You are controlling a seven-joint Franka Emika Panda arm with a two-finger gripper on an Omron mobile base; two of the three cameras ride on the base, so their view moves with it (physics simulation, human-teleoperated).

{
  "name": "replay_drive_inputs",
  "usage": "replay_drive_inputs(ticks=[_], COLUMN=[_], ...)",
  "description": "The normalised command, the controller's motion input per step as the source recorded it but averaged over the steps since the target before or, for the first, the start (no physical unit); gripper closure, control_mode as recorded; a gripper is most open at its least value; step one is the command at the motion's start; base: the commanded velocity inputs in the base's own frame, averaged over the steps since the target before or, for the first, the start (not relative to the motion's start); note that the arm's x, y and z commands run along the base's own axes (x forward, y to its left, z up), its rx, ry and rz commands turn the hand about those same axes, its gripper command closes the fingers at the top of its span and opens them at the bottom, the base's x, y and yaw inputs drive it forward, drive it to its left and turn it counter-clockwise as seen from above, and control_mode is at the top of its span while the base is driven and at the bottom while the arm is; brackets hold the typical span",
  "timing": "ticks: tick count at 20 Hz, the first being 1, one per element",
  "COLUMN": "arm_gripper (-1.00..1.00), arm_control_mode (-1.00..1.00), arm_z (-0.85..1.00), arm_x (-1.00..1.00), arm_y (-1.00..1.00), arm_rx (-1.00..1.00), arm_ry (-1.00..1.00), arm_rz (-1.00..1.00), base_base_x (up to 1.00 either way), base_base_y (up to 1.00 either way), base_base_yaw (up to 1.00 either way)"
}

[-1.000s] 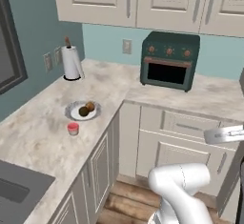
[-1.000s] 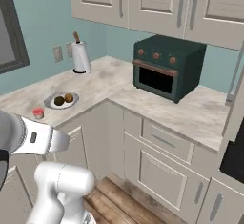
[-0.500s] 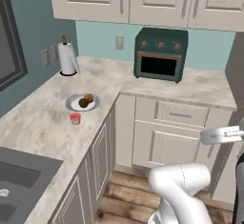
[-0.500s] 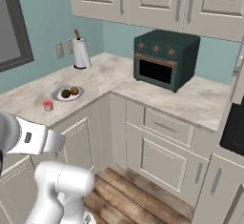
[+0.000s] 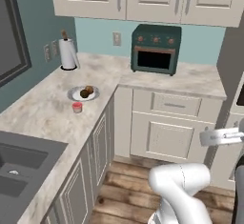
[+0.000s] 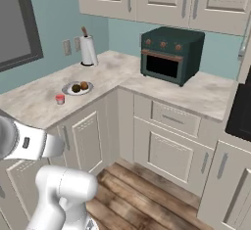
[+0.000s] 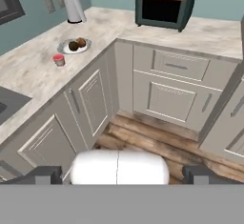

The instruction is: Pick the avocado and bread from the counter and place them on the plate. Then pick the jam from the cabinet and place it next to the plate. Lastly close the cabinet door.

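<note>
Plate [image 5: 75, 94] lies flat on the bench [image 5: 43, 118], left arm of the L, between paper-towel roll [image 5: 68, 54] and sink [image 5: 19, 158]. Avocado [image 5: 84, 94] and bread [image 5: 89, 90] both sit on it, touching; pair aligned roughly diagonally toward the back corner. Jam [image 5: 77, 106] stands upright, red top up, just beside plate's near rim. Toaster oven [image 5: 156, 48] on the rear run. Jaws spread wide, empty; gripper [image 7: 119, 173] hangs over the wood floor [image 7: 157, 147], well apart from the bench.

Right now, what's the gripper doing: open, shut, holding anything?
Gripper: open, holding nothing; its tips stand wide apart over the wooden floor.
</note>
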Motion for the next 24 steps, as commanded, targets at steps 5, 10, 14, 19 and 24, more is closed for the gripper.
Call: replay_drive_inputs(ticks=[5,10,14,19,24], arm_gripper=[-1.00,-1.00,-1.00,-1.00,-1.00], arm_control_mode=[1.00,1.00,1.00,1.00,1.00], arm_z=[0.00,0.00,0.00,0.00,0.00], arm_x=[0.00,0.00,0.00,0.00,0.00], arm_y=[0.00,0.00,0.00,0.00,0.00], arm_rx=[0.00,0.00,0.00,0.00,0.00], arm_ry=[0.00,0.00,0.00,0.00,0.00], arm_rz=[0.00,0.00,0.00,0.00,0.00], base_base_x=[0.27,0.38,-0.04,-0.35,-0.53], base_base_y=[-0.81,-0.85,-0.86,-0.85,-0.76], base_base_yaw=[-0.04,-0.01,0.00,-0.04,-0.14])
